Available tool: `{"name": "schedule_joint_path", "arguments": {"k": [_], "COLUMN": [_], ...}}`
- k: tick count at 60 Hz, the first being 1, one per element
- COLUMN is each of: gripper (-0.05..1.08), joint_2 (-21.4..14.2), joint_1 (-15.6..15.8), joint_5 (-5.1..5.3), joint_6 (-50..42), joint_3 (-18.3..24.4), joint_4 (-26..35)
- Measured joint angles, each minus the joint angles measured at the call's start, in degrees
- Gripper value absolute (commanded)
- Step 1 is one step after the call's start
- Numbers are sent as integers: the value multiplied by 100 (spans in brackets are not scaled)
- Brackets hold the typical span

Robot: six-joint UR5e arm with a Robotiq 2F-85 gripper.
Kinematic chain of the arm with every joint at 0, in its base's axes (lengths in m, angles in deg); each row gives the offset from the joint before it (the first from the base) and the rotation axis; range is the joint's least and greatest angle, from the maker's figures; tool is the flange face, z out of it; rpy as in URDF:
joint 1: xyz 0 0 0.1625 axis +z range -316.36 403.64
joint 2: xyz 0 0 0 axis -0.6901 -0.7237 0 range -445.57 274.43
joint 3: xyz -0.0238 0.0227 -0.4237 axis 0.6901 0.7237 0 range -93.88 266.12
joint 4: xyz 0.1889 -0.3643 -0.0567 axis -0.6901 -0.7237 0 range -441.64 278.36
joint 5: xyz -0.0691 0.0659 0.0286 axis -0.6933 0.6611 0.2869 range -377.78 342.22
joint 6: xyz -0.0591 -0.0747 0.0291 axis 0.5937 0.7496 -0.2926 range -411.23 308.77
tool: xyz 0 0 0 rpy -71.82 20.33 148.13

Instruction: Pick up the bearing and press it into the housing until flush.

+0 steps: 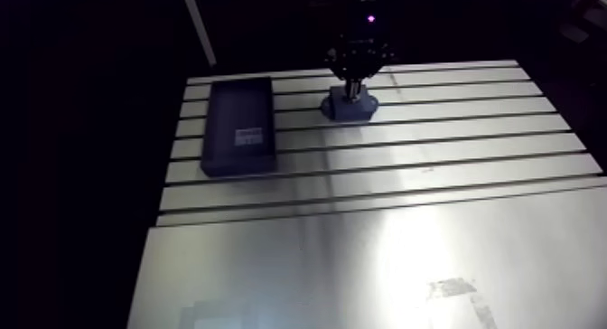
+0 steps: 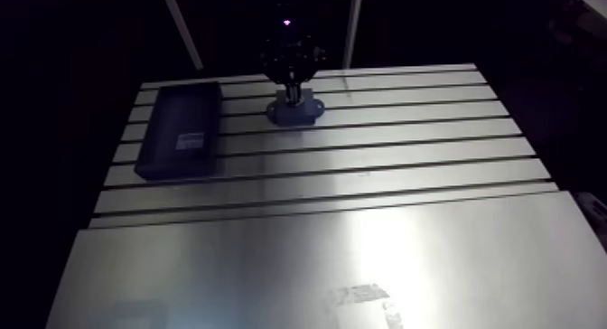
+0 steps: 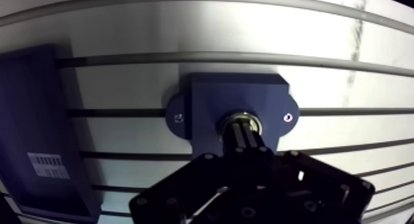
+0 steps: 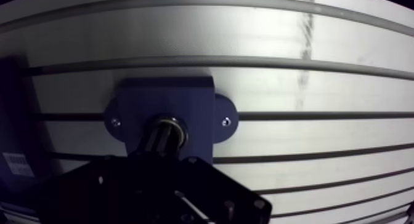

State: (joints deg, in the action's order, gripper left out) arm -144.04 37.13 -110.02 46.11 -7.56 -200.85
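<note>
The dark blue housing [image 3: 237, 97] lies flat on the slotted table [image 1: 424, 161] at the far side, with a screw in each of its two side ears. A metal ring of the bearing [image 3: 257, 120] shows in its central bore. My gripper [image 3: 242, 133] stands straight over the bore with its two fingers pressed together, their tips on the bearing's middle. In the arm view the gripper [image 1: 354, 87] comes down onto the housing [image 1: 349, 108]. Whether the bearing sits level with the housing's top is hidden by the fingers.
A dark rectangular tray [image 1: 239, 125] with a white label lies beside the housing, a short gap away. The near part of the table is a smooth metal plate [image 1: 361, 269] with a scuffed patch.
</note>
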Motion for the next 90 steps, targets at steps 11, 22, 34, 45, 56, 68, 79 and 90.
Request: {"name": "schedule_joint_path", "arguments": {"k": [11, 22, 34, 45, 56, 68, 79, 90], "gripper": [100, 100, 100, 100, 100, 100, 100, 100], "joint_2": [17, 27, 26, 26, 26, 23, 22, 25], "joint_1": [0, 1, 1, 1, 1, 1, 1, 1], "joint_5": [0, 1, 0, 0, 0, 1, 1, 0], "joint_6": [5, 8, 10, 25, 38, 43, 46, 45], "joint_3": [5, 2, 2, 2, 3, -4, -13, -25], "joint_4": [-2, -1, -4, -7, -6, -6, -7, -8]}}
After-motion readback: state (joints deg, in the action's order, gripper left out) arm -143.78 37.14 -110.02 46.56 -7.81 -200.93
